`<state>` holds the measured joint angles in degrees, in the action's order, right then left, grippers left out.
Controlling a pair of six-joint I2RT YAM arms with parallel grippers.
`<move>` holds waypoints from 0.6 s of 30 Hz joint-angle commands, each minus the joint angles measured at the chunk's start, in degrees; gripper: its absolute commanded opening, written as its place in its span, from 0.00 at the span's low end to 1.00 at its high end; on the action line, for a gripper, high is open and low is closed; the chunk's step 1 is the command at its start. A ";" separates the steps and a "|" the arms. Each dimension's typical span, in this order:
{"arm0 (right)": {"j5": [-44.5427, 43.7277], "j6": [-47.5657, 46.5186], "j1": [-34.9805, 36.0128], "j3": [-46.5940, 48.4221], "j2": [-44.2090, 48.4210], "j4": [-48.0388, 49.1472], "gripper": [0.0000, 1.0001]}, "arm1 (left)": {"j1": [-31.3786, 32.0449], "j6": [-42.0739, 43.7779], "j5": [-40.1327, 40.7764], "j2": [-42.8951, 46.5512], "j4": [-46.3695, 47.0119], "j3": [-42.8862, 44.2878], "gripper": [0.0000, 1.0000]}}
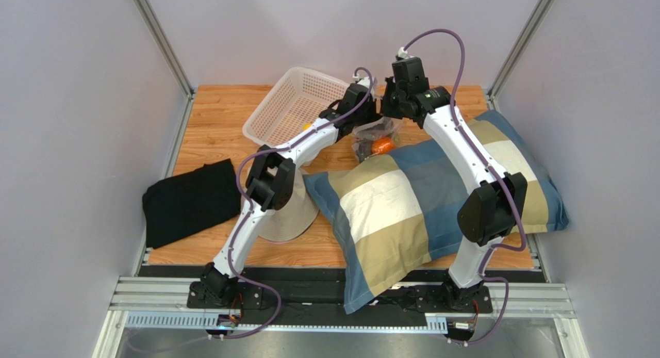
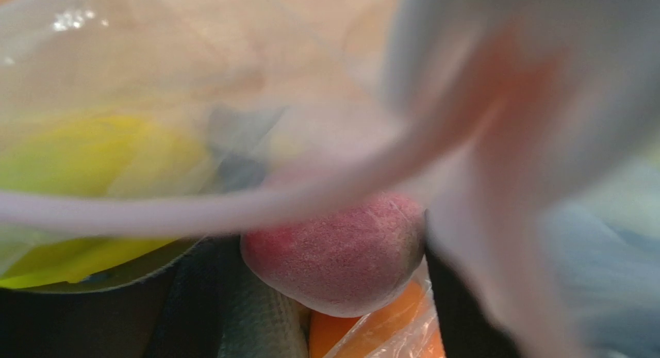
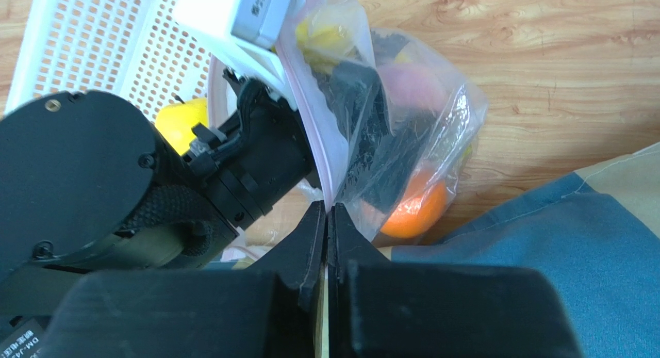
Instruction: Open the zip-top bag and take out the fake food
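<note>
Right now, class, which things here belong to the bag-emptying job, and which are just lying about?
Job: zip-top bag, orange, pink fruit, yellow fruit, right fingers pinching the bag.
Lying about: mesh basket, pillow, black cloth, hat.

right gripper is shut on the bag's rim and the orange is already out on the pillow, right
No: the orange is inside the zip-top bag, beside the pillow; the right wrist view shows it. The right gripper is shut on the bag's rim.
</note>
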<state>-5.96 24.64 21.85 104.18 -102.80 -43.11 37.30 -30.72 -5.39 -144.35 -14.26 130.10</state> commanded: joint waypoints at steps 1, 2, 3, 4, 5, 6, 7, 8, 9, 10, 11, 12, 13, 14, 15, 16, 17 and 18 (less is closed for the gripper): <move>0.33 0.41 0.13 -1.08 3.93 0.93 0.00 | -0.21 0.92 0.56 -2.25 0.01 0.25 0.78; 0.16 0.14 0.13 -1.09 4.19 0.93 0.00 | -0.30 0.75 0.29 -1.81 0.81 -0.54 0.72; -0.11 -0.12 0.04 -1.26 4.36 0.93 0.00 | -0.30 0.92 0.29 -1.37 1.51 -1.68 0.64; -0.37 -0.12 -0.05 -1.44 4.45 0.93 0.00 | -0.21 1.27 0.29 -0.32 1.52 -1.87 0.51; -0.46 -0.30 -0.48 -1.44 4.54 0.84 0.00 | -0.21 1.54 0.29 0.21 1.34 -1.96 0.49; -0.46 -0.30 -0.58 -1.52 4.63 0.92 0.00 | -0.30 2.32 0.12 0.91 0.82 -2.31 0.40; -0.90 -0.39 -0.84 -1.52 4.72 0.93 0.00 | -0.30 2.68 -0.23 2.31 0.47 -2.22 0.28; -1.16 -1.08 -1.10 -1.61 4.54 1.19 0.00 | -0.30 2.94 -0.59 3.19 -0.23 -2.22 0.24; -1.60 -1.44 -1.28 -1.70 4.37 1.28 0.00 | -0.21 3.56 -0.85 4.94 -1.46 -2.31 0.16; -2.30 -1.70 -1.37 -1.61 3.84 1.28 0.00 | -0.30 3.65 -1.20 5.92 -1.99 -2.40 0.05; -2.57 -2.31 -1.63 -1.61 3.58 1.36 0.00 | -0.30 3.91 -1.99 6.97 -2.61 -2.49 0.00; -2.92 -2.49 -1.89 -1.53 3.31 1.45 0.00 | -0.21 4.26 -2.52 9.07 -3.83 -2.66 0.00; -3.44 -2.67 -2.16 -1.44 2.79 1.54 0.00 | -0.21 4.61 -2.96 10.05 -4.37 -2.75 0.00; -3.71 -3.02 -2.25 -1.26 2.61 1.71 0.00 | -0.21 4.79 -3.57 11.19 -4.98 -2.92 0.00; -3.97 -3.63 -2.42 -0.65 2.35 1.80 0.00 | -0.30 4.79 -3.93 13.11 -6.12 -2.93 0.00; -4.93 -4.07 -2.51 -0.30 1.82 1.72 0.00 | -0.30 4.79 -4.19 14.09 -6.65 -2.93 0.00; -5.29 -4.34 -2.60 0.14 1.56 1.80 0.00 | -0.30 4.79 -4.45 14.97 -7.35 -3.01 0.00; -5.47 -4.51 -2.86 0.84 1.21 1.72 0.00 | -0.30 4.71 -4.46 16.63 -8.66 -2.93 0.00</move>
<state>-8.14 22.48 19.92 102.35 -101.43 -43.00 37.30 -27.68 -8.05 -137.47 -19.40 126.69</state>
